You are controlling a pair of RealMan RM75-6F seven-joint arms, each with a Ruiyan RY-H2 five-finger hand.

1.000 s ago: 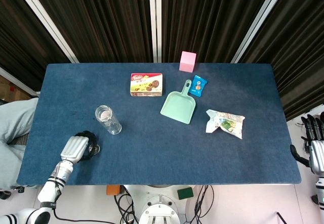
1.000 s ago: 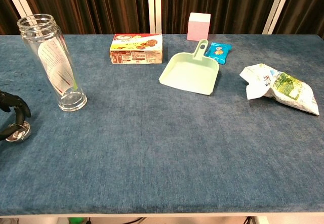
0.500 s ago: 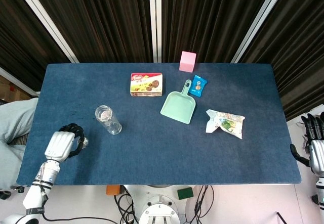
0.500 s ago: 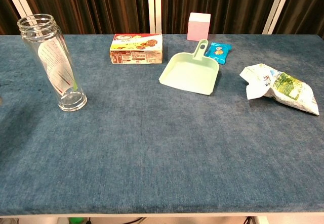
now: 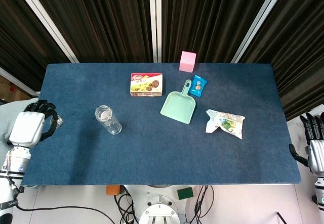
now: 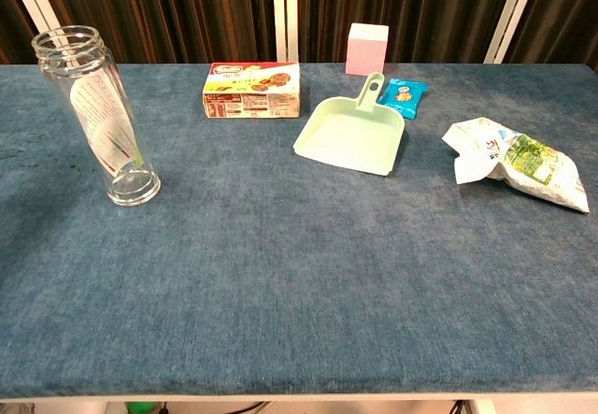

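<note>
Currently the left hand [image 5: 29, 128] sits at the table's [image 5: 152, 158] 9 o'clock edge in the head view, fingers curled around a small clear lid-like object [image 5: 58, 121] at its 3 o'clock side; looks pinched between the fingers, but it's small, so what it is I can't tell for sure. Chest view doesn't show this hand

Right hand [image 5: 315, 148] hangs off the table's 3 o'clock edge, well apart from everything, fingers up and spread, holding nothing. Also outside the chest view

On the blue cloth:
- clear glass jar [image 5: 108, 120], upright, no lid on, nearest thing to the left hand, at its 3 o'clock and apart from it; printed label inside shows in chest view [image 6: 98, 115]
- cookie box [image 5: 146, 84] at 1 o'clock from the jar, lying flat
- mint-green dustpan [image 5: 178, 105] near table centre, handle pointing to 12–1 o'clock
- small blue snack packet [image 5: 198, 86] just beside the dustpan handle at its 3 o'clock; touching or not, can't tell
- pink cube [image 5: 188, 61] at the table's 12 o'clock edge, beyond the dustpan handle
- crumpled white-green bag [image 5: 225, 123] at 4 o'clock from the dustpan, apart from it, the closest item to the right hand yet still well apart

Dark curtains [image 5: 101, 16] behind the table
</note>
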